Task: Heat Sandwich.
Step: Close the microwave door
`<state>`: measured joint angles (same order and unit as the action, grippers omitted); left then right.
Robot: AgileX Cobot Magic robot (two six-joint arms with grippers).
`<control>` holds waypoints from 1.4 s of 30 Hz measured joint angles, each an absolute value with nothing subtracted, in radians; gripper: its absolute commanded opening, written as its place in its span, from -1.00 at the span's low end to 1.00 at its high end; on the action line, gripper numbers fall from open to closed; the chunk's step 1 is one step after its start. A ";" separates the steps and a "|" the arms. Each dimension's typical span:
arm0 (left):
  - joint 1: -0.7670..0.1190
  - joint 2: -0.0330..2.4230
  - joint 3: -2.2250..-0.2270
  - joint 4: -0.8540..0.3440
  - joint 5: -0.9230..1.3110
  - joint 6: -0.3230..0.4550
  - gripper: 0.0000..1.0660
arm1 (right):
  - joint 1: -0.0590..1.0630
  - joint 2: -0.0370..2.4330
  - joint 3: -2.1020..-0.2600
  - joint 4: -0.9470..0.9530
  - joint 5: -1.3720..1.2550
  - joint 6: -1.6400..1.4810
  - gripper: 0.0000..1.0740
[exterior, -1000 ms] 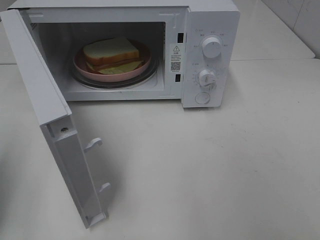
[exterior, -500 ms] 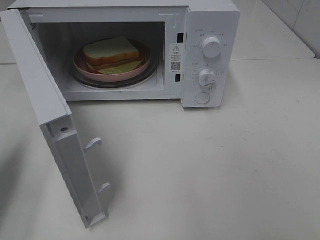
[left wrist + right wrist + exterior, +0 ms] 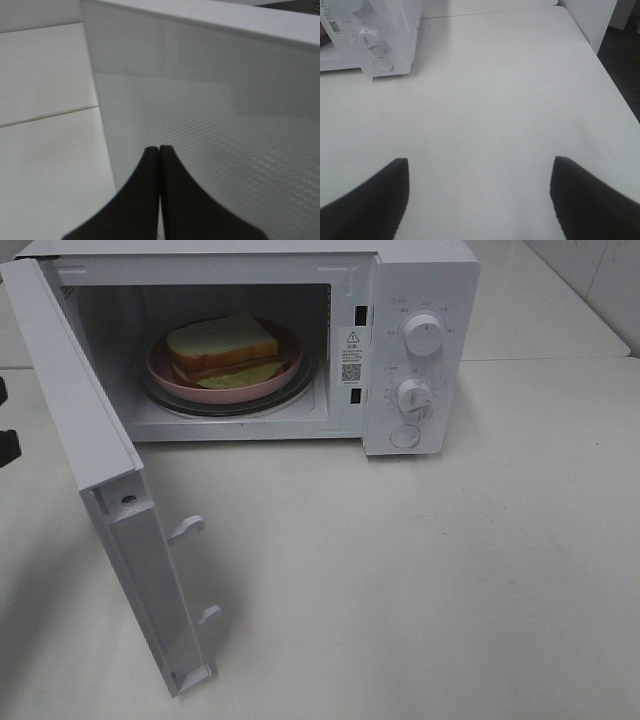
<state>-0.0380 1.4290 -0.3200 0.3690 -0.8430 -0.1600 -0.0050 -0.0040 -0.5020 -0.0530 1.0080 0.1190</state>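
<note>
Tabletop [image 3: 450,570], white and matte, takes up most of what I can see, and at its far side stands a boxy white microwave oven [image 3: 385,280]. Its white hinged door [image 3: 75,410] is swung wide open towards the left, with two small latch hooks [image 3: 186,528] sticking out of its inner edge. Inside the cavity a round glass turntable [image 3: 300,390] carries a round pink plate [image 3: 160,375], and the sandwich [image 3: 222,340] lies on that plate, its pale white bread on top with a brown filling and a yellow-green layer showing beneath. On the control panel to the right of the cavity there are two round white knobs, an upper one [image 3: 423,334] and a lower one [image 3: 414,396], with a round white button [image 3: 405,436] below them. The left gripper [image 3: 159,150] is clenched, its two black fingers [image 3: 140,200] pressed flat against each other with nothing between them; the tips sit right at the dotted outer face of the open door, though I cannot tell whether they actually touch it. The right gripper [image 3: 480,160] is spread wide, its black fingertips [image 3: 395,180] well apart and holding nothing, hanging over bare table well to the right of the oven's control panel.
</note>
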 measured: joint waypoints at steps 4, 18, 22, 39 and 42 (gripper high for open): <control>-0.100 1.477 -0.348 0.372 -0.844 -0.144 -1.00 | -0.005 -0.004 -0.502 -0.053 1.008 0.119 0.40; -0.241 1.541 -0.429 0.341 -0.866 -0.137 -1.00 | -0.005 -0.004 -0.502 -0.053 1.008 0.119 0.40; -0.292 1.562 -0.456 0.293 -0.866 -0.137 -1.00 | -0.005 -0.004 -0.502 -0.053 1.008 0.119 0.40; -0.538 1.684 -0.589 -0.073 -0.825 0.023 -1.00 | -0.005 -0.004 -0.502 -0.053 1.008 0.119 0.40; -0.591 1.720 -0.636 -0.143 -0.820 0.045 -1.00 | -0.005 -0.004 -0.502 -0.053 1.008 0.119 0.40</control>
<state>-0.5910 1.7200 -0.6360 -0.1430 -0.8200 0.0450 -0.0050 -0.0040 -0.5020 -0.0530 1.0080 0.1190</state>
